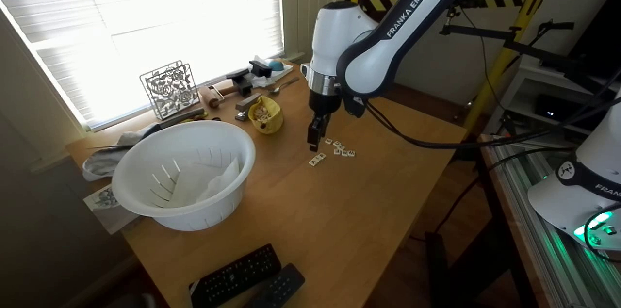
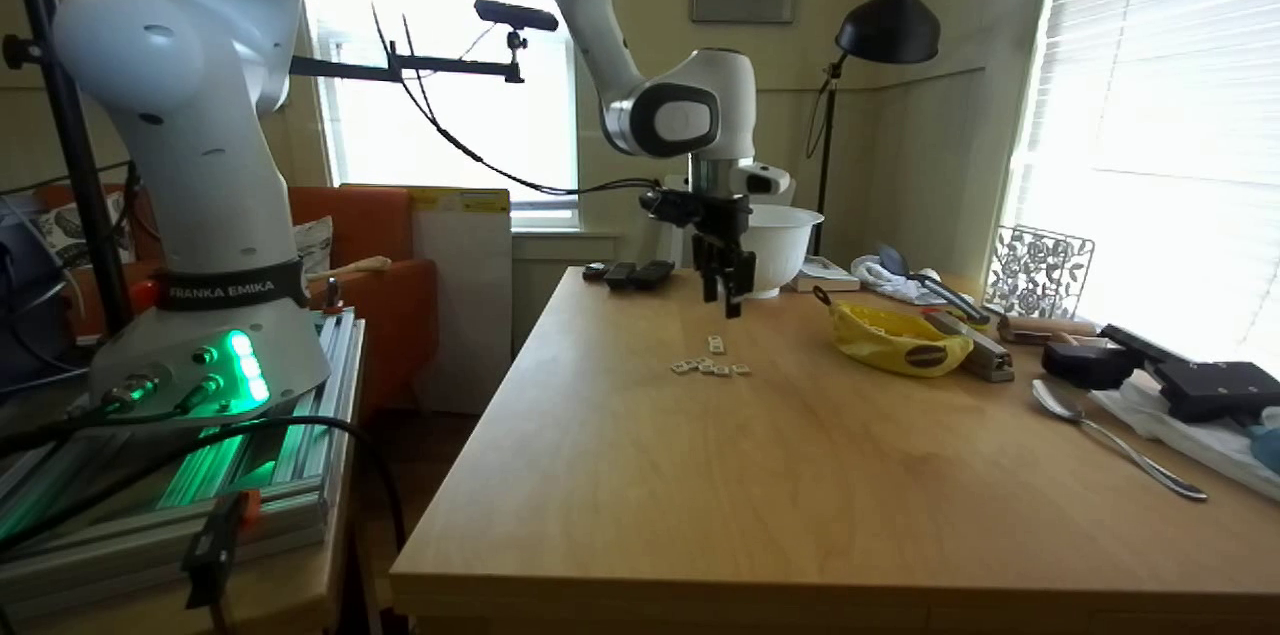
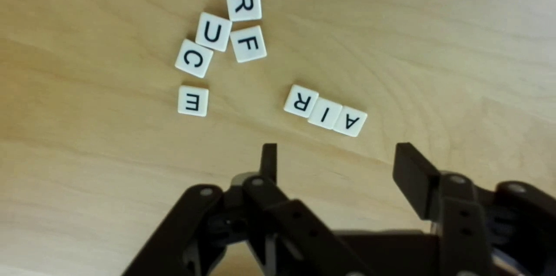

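Observation:
My gripper (image 3: pixel 335 154) stands open above the wooden table, with nothing between its black fingers (image 3: pixel 415 176). Just beyond the fingertips in the wrist view lies a touching row of three white letter tiles, the R tile (image 3: pixel 301 101), the I tile (image 3: pixel 325 113) and the A tile (image 3: pixel 350 121). Farther off to the left are several scattered tiles, among them the E tile (image 3: pixel 193 101), the C tile (image 3: pixel 194 58), the U tile (image 3: pixel 213 31) and the F tile (image 3: pixel 248 44). One tile is cut by the top edge. In both exterior views the gripper (image 2: pixel 722 307) hovers near the tiles, touching none.
A large white slotted bowl (image 1: pixel 199 216) and dark remotes (image 1: pixel 237 271) share the table. A yellow banana-like pouch (image 2: pixel 890 340) holds small pale pieces. Along the window side are a stapler-like grey object (image 2: pixel 975 350), a spoon (image 2: pixel 1120 450) and a metal holder (image 1: pixel 170 89).

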